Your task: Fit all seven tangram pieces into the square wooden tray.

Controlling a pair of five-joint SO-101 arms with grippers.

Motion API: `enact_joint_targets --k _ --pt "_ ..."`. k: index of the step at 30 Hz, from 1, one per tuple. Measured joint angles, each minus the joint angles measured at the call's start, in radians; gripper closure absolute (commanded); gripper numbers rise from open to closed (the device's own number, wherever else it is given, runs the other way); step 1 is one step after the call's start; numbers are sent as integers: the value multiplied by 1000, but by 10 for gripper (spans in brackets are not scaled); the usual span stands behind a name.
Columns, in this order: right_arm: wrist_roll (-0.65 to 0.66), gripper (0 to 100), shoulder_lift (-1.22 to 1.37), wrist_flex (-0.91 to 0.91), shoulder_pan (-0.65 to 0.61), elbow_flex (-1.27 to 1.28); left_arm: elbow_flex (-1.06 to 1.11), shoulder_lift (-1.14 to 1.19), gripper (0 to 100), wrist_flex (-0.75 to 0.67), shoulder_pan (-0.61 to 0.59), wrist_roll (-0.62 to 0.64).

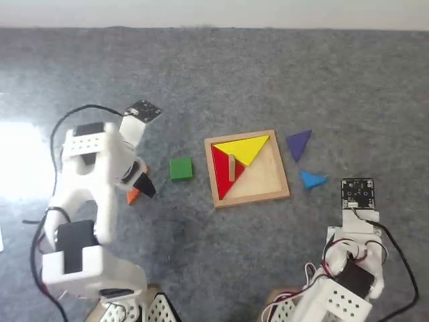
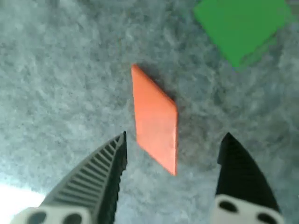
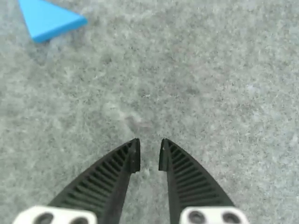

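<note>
Left gripper [image 2: 176, 135] hangs spread wide over the orange parallelogram [image 2: 155, 121], which lies flat on the grey felt, partly between the two fingers and touching neither, near the green square [image 2: 240, 25]. Right gripper [image 3: 149, 142], its tips almost pressed together and empty, points at bare felt, with the blue triangle [image 3: 49, 21] lying farther off.

- Tray [image 1: 281, 196]: pale wood, mid-frame.
- Inside: yellow tri [image 1: 244, 149], red tri [image 1: 222, 176].
- Sq [image 1: 181, 168] left of tray: green.
- Parallelogram [image 2: 155, 120]: orange.
- Right of tray: purple tri [image 1: 298, 143], blue tri [image 1: 312, 179].
- Tabletop [image 1: 335, 80]: mottled grey.
</note>
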Motion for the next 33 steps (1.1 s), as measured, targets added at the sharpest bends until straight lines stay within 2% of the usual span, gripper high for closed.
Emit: enact_joint_targets --k 5,9,14,18,24,28,33 --pt "2 901 0 0 0 0 101 0 695 -141 6 23" --pt "2 901 0 0 0 0 155 0 695 -195 5 25" --pt "2 901 0 0 0 0 163 -2 697 -199 6 31" --pt "2 901 0 0 0 0 157 -71 745 -132 9 35" --pt "2 901 0 0 0 0 158 -215 753 -68 32 57" --pt "2 901 0 0 0 0 204 -209 753 -71 66 52" --pt "2 901 0 0 0 0 210 -75 753 -166 72 57"
